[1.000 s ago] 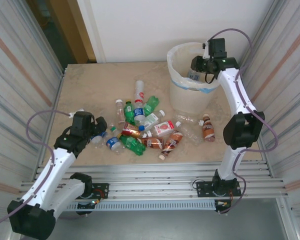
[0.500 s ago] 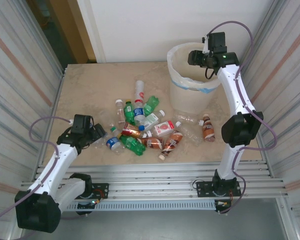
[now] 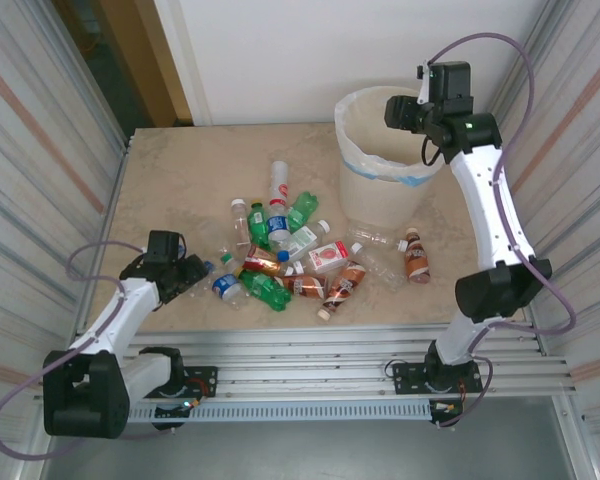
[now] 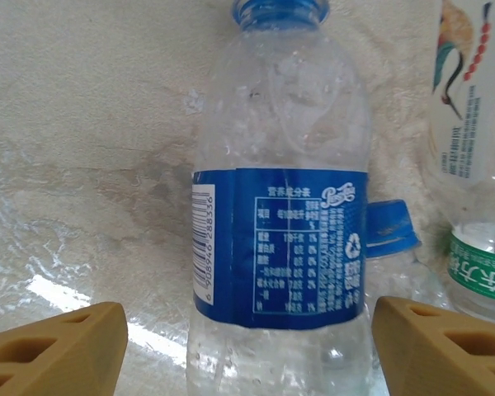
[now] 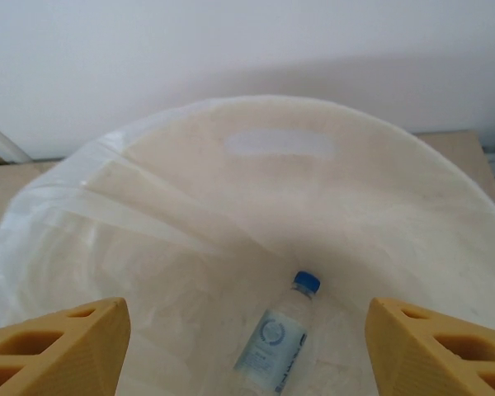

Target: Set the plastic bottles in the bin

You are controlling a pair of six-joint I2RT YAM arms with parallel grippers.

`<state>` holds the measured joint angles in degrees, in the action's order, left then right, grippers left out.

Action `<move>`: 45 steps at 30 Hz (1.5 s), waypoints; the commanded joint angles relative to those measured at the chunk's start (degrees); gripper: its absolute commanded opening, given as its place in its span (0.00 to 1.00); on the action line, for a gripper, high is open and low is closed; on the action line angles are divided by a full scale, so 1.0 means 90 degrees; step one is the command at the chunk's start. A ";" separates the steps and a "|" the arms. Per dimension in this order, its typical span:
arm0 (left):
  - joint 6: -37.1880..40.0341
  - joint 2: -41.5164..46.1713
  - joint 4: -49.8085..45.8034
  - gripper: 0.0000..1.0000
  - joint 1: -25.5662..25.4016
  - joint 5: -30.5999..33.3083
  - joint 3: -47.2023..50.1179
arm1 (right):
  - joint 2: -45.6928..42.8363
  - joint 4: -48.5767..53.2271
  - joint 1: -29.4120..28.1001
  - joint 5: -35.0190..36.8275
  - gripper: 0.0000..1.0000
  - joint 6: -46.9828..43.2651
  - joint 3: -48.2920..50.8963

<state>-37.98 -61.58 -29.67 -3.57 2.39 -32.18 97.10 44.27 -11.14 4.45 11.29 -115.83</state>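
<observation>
Slippage risk: well apart from the round cream bin [image 3: 365,165], my open left gripper [image 4: 247,342] straddles a slick clear blue-labelled plastic bottle [image 4: 280,247]; my right gripper [image 5: 247,346] gapes empty above the bin.

Table [image 3: 180,180]: beige marbled top, running back to the far wall.
Carton [image 3: 327,257]: red-and-white, lying flat toward the near edge.
Side walls [image 3: 40,150]: ribbed metal, left and right.
Rails [image 3: 310,350]: aluminium, along the front.

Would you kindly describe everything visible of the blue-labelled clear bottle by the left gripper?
The clear bottle is dented plastic, with a blue cap at its far end and a blue wrap label carrying white print and a barcode. It lies on the marbled tabletop between the left gripper's open fingers; another bottle's blue cap sits close beside it.
</observation>
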 commanded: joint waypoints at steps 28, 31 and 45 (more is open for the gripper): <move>0.0032 0.0254 0.0124 0.39 0.0562 0.0102 0.0140 | -0.1197 -0.0359 -0.0901 0.0732 0.85 -0.0260 0.1198; 0.0236 0.0843 -0.0021 0.36 0.0506 0.0071 -0.0037 | -0.1308 -0.0382 -0.0949 0.0700 0.86 -0.0217 0.1291; 0.1397 0.1655 0.1321 0.31 -0.1943 0.0159 -0.1227 | -0.1930 -0.0711 -0.0980 -0.1064 0.90 0.0718 0.1883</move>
<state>-30.55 -45.80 -24.38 -17.02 3.01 -40.47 81.54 39.81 -19.55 1.91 13.91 -99.79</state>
